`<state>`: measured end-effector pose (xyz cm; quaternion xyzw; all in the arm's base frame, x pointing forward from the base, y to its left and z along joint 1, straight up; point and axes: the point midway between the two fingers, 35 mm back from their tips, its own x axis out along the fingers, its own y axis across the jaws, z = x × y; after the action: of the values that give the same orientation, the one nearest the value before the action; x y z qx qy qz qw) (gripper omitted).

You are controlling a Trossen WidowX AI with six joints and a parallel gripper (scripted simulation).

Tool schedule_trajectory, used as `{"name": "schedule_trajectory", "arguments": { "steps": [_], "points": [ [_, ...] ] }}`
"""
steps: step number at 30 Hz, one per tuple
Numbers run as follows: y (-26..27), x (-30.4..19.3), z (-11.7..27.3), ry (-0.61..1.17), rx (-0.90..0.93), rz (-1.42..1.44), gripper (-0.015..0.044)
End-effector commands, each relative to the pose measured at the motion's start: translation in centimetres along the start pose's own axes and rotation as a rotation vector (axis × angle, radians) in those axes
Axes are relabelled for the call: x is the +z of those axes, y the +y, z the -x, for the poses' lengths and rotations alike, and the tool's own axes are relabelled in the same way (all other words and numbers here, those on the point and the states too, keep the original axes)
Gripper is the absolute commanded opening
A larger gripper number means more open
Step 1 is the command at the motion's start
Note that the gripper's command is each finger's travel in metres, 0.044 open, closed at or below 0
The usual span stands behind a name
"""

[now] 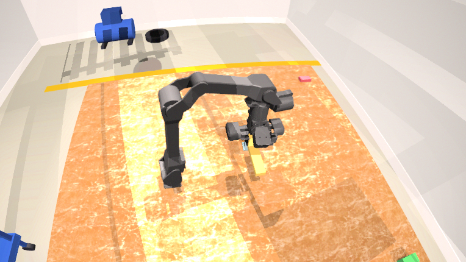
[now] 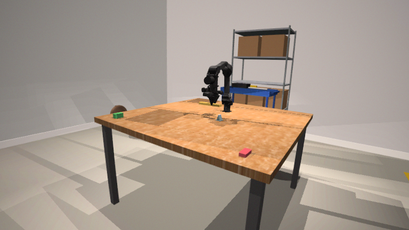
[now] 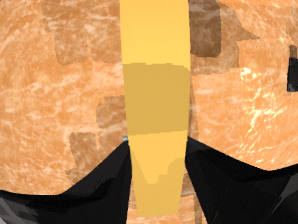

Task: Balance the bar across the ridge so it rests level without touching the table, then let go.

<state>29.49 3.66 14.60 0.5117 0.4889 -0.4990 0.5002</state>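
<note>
Exterior and top views: the fingers (image 1: 246, 142) (image 2: 212, 100) pinch the bar (image 1: 259, 165) (image 2: 203, 102) (image 3: 156, 100) by its sides, leaving its underside free to meet the ridge (image 1: 244, 146) (image 2: 219, 117) (image 3: 125, 138), which stands upright on the surface (image 1: 326, 146) (image 2: 186, 143) (image 3: 40, 100); the bar is not yet across it. Wrist view: the bar runs out between the fingers, a grip nearer one end than its middle; release should wait until its weight is centred on the ridge, lest one end tip
</note>
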Motion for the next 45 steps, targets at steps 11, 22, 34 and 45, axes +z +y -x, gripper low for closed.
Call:
{"name": "schedule_trajectory", "arguments": {
  "steps": [11, 22, 34, 45],
  "points": [
    [1.1, -5.1, 0.1, 0.008, 0.007, -0.043, 0.0000],
    [1.4, -9.3, -0.1, 0.012, 0.006, -0.073, 0.0000],
    [1.5, -10.0, -1.2, 0.013, 0.006, -0.077, 0.0000],
    [1.5, -10.0, -3.0, 0.013, 0.006, -0.077, 0.0000]
  ]
}}
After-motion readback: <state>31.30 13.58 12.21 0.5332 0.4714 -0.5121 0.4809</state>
